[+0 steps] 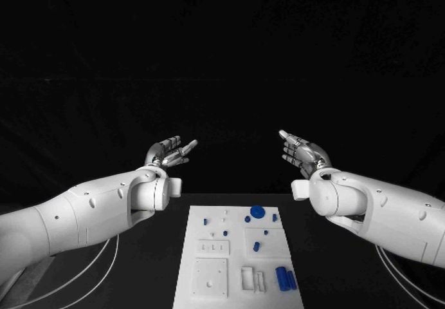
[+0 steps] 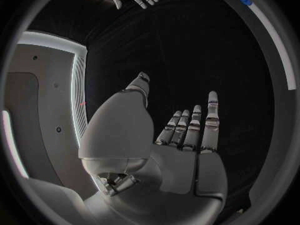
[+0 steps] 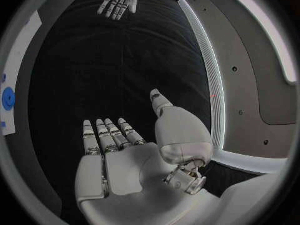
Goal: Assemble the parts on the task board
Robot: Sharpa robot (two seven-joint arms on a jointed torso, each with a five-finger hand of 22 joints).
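Legibly nothing: task board [image 1: 236, 257] unmarked; blue parts [image 1: 257, 210] plain.

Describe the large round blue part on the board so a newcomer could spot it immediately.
Find the white task board in the middle of the black table. At its far end, toward the right corner, lies the round blue disc. It is wider and flatter than the other blue parts.

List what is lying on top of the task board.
On the task board: a round blue disc, small blue parts, two blue cylinders at its near right corner. Nothing covers it; both hands are raised beyond it.
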